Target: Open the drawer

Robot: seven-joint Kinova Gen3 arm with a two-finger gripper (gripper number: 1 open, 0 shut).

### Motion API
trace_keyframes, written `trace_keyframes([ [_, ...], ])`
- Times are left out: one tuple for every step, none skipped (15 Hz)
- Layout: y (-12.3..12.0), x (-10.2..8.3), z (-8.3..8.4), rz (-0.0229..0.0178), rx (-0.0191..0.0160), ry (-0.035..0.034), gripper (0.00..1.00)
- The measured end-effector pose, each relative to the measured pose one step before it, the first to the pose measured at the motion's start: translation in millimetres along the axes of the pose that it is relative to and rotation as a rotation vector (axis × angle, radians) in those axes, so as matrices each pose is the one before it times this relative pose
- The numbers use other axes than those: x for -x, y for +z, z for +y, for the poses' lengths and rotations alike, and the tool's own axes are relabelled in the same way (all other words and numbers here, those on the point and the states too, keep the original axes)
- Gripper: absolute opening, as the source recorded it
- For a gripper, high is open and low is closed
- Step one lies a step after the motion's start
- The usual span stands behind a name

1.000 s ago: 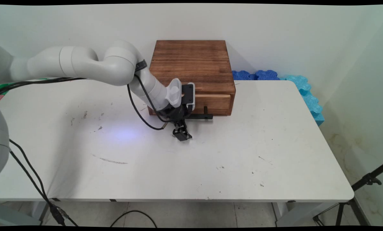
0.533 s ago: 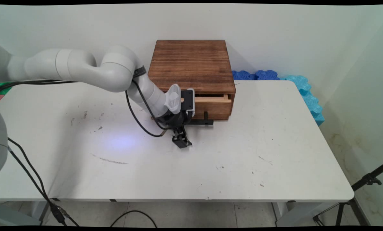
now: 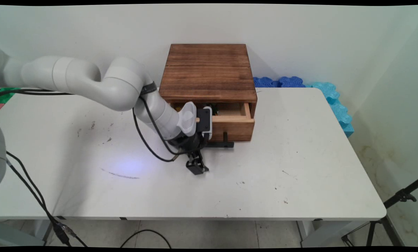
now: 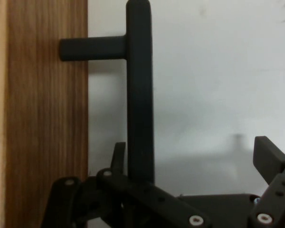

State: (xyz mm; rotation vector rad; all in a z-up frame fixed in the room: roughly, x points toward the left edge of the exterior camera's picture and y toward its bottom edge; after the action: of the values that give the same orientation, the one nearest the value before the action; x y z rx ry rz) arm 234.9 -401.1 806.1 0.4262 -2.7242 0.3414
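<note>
A scuffed white table [image 3: 230, 182] stands against a pale wall. On it sits a dark-stained, grainy wooden box [image 3: 209, 70]; its drawer [image 3: 231, 120] is partly out, with small unclear items inside. The black gripper [image 3: 203, 154] has its fingers spread wide, one hooked behind the drawer's round black bar handle [image 4: 139, 95].

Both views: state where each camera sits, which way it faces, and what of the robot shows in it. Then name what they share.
Main view: fixed above the table's near side, looking down across it to the wall; shows the white arm from the left, its gripper low before the wooden drawer box, whose drawer is partly out.
Hand view: on the hand, looking along the gripper; shows its black linkage and fingers, open.
Shared: the drawer's black handle and wooden front.
</note>
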Motion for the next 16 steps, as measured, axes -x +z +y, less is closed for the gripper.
trace_keyframes([
  [-1.13, -0.31, 5.08, 0.00069, 0.00572, 0.00184, 1.00],
  [-0.71, -0.20, 3.25, 0.00054, 0.00380, 0.00089, 1.00],
  [-1.33, -0.34, 5.80, 0.00072, 0.00655, 0.00132, 1.00],
  [-1.11, -0.38, 4.87, 0.00069, 0.00550, 0.00107, 1.00],
  [-1.26, -0.42, 5.72, 0.00045, 0.00673, 0.00082, 1.00],
  [-1.13, -0.30, 5.04, 0.00035, 0.00576, 0.00046, 1.00],
  [-0.70, -0.19, 3.29, 0.00012, 0.00366, 0.00040, 1.00],
  [-1.25, -0.40, 5.86, 0.00037, 0.00680, 0.00017, 1.00],
  [-1.07, -0.40, 4.84, 0.00054, 0.00529, 0.00016, 1.00],
  [-1.17, -0.50, 5.58, 0.00045, 0.00613, 0.00009, 1.00],
  [-1.19, -0.36, 5.36, 0.00014, 0.00531, -0.00102, 1.00],
  [-1.03, -0.38, 4.45, 0.00023, 0.00426, -0.00095, 1.00],
  [-1.11, -0.41, 5.16, -0.00011, 0.00518, -0.00117, 1.00],
  [-1.21, -0.42, 5.04, 0.00008, 0.00475, -0.00120, 1.00],
  [-1.02, -0.37, 4.19, 0.00012, 0.00415, -0.00130, 1.00],
  [-0.76, -0.21, 2.78, 0.00020, 0.00253, -0.00129, 1.00],
])
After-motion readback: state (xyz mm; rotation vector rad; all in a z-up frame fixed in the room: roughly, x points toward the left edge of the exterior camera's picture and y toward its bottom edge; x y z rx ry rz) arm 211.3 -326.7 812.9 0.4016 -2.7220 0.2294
